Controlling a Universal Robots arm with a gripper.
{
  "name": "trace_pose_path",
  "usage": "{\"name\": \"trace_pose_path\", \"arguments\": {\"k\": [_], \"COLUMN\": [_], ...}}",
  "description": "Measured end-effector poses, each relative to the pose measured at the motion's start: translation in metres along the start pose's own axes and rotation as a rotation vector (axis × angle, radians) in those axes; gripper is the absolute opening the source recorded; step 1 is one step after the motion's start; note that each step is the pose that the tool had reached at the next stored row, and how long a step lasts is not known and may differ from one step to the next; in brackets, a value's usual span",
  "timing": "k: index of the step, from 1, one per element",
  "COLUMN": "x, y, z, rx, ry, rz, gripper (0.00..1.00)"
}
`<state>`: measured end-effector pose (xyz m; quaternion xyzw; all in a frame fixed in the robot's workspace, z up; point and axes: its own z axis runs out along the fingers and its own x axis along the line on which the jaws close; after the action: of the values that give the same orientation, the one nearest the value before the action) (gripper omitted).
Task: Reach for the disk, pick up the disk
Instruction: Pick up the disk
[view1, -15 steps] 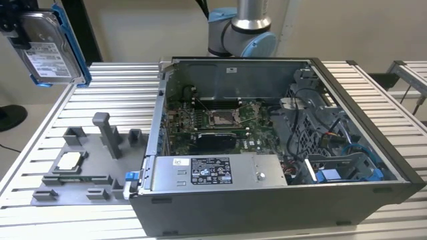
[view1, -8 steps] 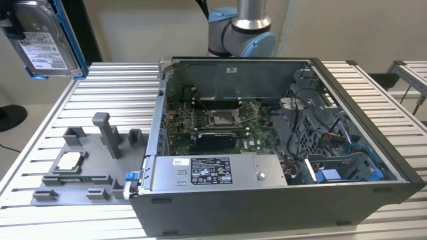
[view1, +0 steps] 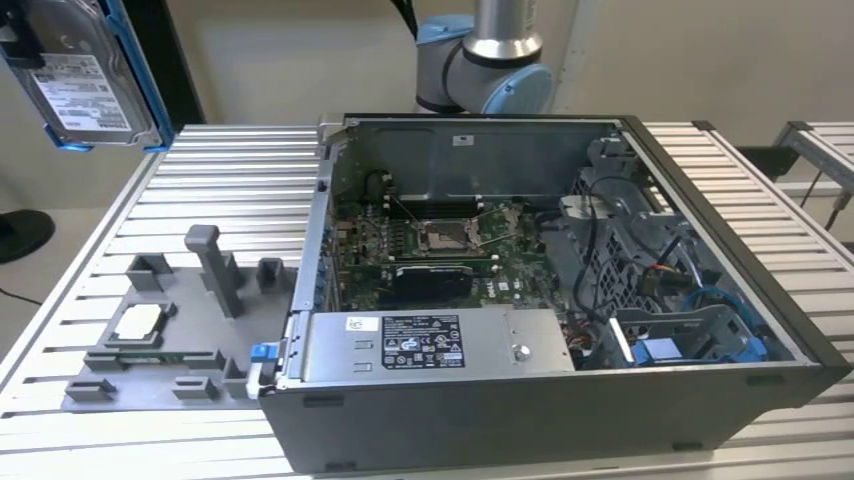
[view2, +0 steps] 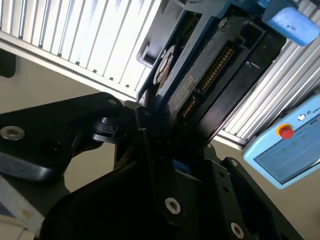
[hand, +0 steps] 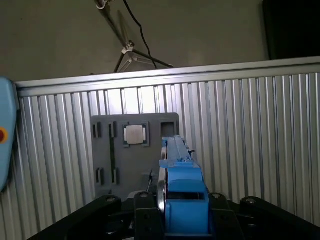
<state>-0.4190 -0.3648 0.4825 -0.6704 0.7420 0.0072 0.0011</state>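
Disk hung at 10 o'clock in the exterior view, well clear of the tabletop | fingers pinched it edge-on in the first wrist view | long axis ran straight out from the gripper, over the grey fixture plate.

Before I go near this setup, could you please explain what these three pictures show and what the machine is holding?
It is one robot arm with a gripper. The exterior view is from a camera off the arm; both wrist views come from cameras riding on it. On the ribbed metal table stands an open computer case, and at the exterior view's left lies a grey holder plate carrying a small square chip. The gripper is shut on the disk, a silver hard drive with blue edging, held up in the air above the table.
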Motion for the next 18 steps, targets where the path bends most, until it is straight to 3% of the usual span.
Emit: {"name": "trace_pose_path", "arguments": {"k": [7, 18], "x": [-0.0005, -0.0034], "y": [-0.0049, -0.0340], "z": [-0.0001, -0.0003], "rx": [-0.0001, 0.0001], "ry": [0.0001, 0.0000], "rz": [0.000, 0.000], "gripper": [0.00, 0.00]}}
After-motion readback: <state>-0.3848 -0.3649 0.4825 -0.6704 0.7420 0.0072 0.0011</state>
